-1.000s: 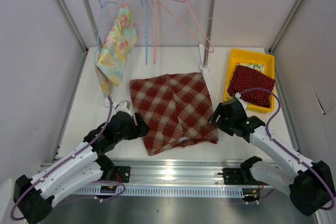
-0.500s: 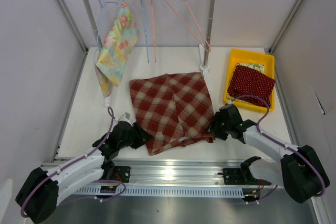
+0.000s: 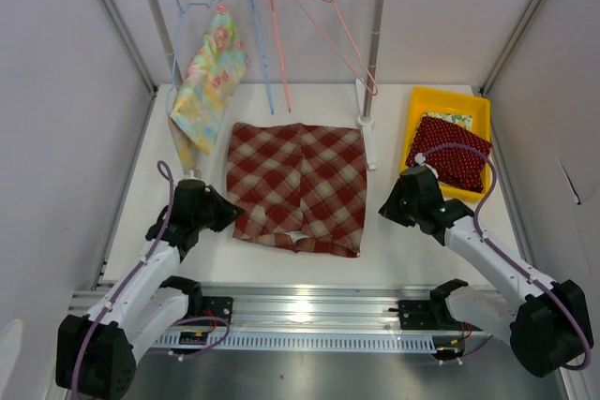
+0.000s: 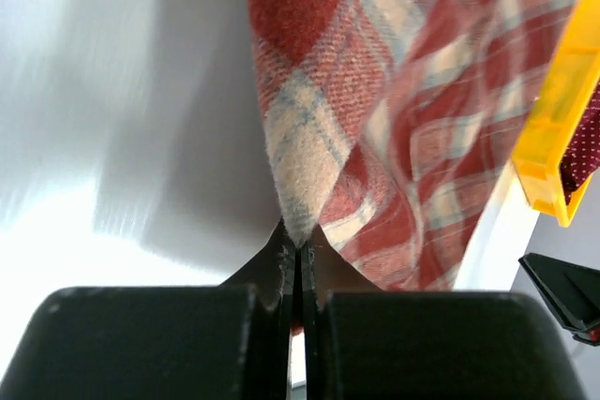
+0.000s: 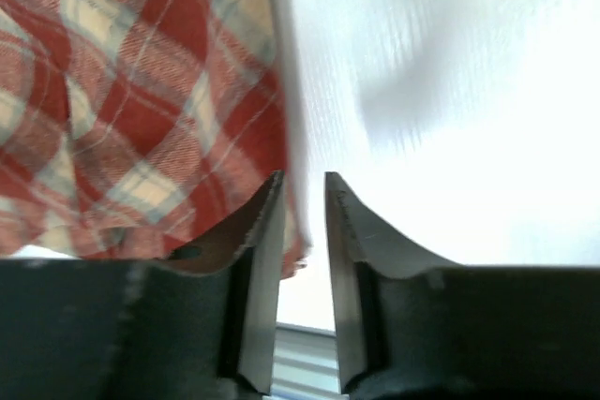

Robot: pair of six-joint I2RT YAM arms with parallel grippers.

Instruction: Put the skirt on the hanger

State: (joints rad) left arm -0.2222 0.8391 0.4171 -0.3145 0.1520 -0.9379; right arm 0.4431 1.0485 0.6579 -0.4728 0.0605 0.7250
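Observation:
The red plaid skirt [image 3: 298, 189] lies flat on the white table in front of the rack. My left gripper [image 3: 225, 216] is at its near left corner, and in the left wrist view it [image 4: 300, 255] is shut on a fold of the skirt [image 4: 375, 91]. My right gripper [image 3: 387, 205] stands just right of the skirt's right edge. Its jaws [image 5: 303, 199] are narrowly apart with only table between them, and the skirt [image 5: 141, 91] lies beside the left finger. A bare pink hanger [image 3: 328, 16] hangs on the rail at the back.
Blue and red hangers [image 3: 267, 39] hang beside the pink one. A floral cloth [image 3: 206, 81] hangs from the leftmost blue hanger. The rack's right post [image 3: 375, 44] stands just behind the skirt. A yellow bin [image 3: 450, 102] at right holds a red dotted cloth [image 3: 450, 152].
The left gripper has shut on the skirt's corner and pulled it left, turning the skirt squarer. The right gripper's jaws have narrowed and it now stands off the skirt's right edge.

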